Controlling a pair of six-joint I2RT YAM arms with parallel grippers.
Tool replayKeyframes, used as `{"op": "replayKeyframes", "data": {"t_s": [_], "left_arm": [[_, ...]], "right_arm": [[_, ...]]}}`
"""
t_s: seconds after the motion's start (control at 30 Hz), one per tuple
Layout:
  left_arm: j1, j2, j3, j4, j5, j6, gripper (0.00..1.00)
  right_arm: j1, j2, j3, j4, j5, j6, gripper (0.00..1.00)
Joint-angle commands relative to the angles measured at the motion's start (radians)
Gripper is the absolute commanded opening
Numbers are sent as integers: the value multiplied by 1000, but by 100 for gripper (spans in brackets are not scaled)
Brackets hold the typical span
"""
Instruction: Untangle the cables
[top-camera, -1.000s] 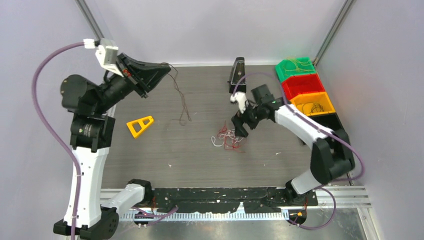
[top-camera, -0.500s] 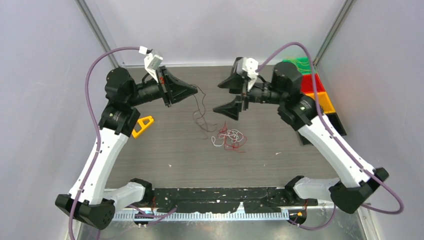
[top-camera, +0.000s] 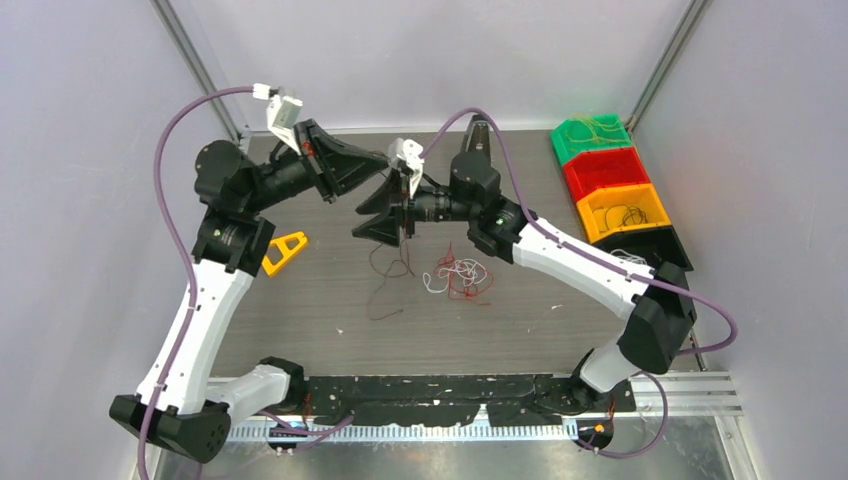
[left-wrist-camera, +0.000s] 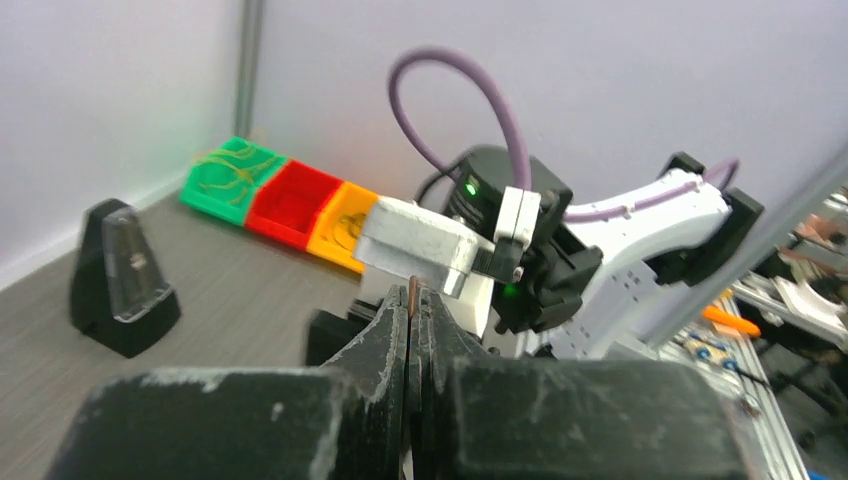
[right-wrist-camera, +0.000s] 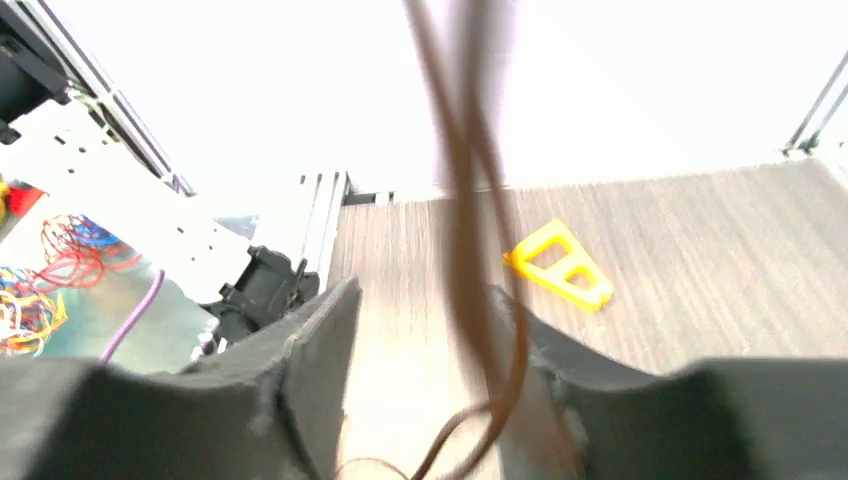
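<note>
Overhead, shows the left gripper (top-camera: 383, 160) pinched tight on the top end of a brown cable (top-camera: 377, 296), raised over the bench (top-camera: 560, 330). Shows that cable dropping between the spread fingers of the right gripper (top-camera: 372, 212), unclamped, then curling on the bench beside the tangle of cables (top-camera: 458, 277). Places a yellow triangle (top-camera: 285, 250) left and coloured bins (top-camera: 606, 170) far right.

From the left wrist, shows fingers (left-wrist-camera: 385, 340) pressed together, the cable's tip poking out between.

From the right wrist, shows jaws apart and blurred cable strands (right-wrist-camera: 465, 230) between them; contact with either finger impossible to tell.
</note>
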Motion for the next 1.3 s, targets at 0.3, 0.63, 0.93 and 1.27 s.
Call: {"op": "replayKeyframes", "data": {"t_s": [0.3, 0.63, 0.93, 1.27], "left_arm": [[251, -61, -23, 102, -151, -184, 0], [393, -158, -327, -230, -168, -42, 0], [40, 13, -403, -111, -74, -118, 0], [96, -55, -557, 386, 100, -346, 22]], "right_arm": [[-33, -249, -274, 26, 96, -72, 6], [-139, -321, -107, -19, 181, -19, 6], [-109, -185, 142, 150, 198, 220, 6], [-125, -134, 196, 180, 247, 254, 5]]}}
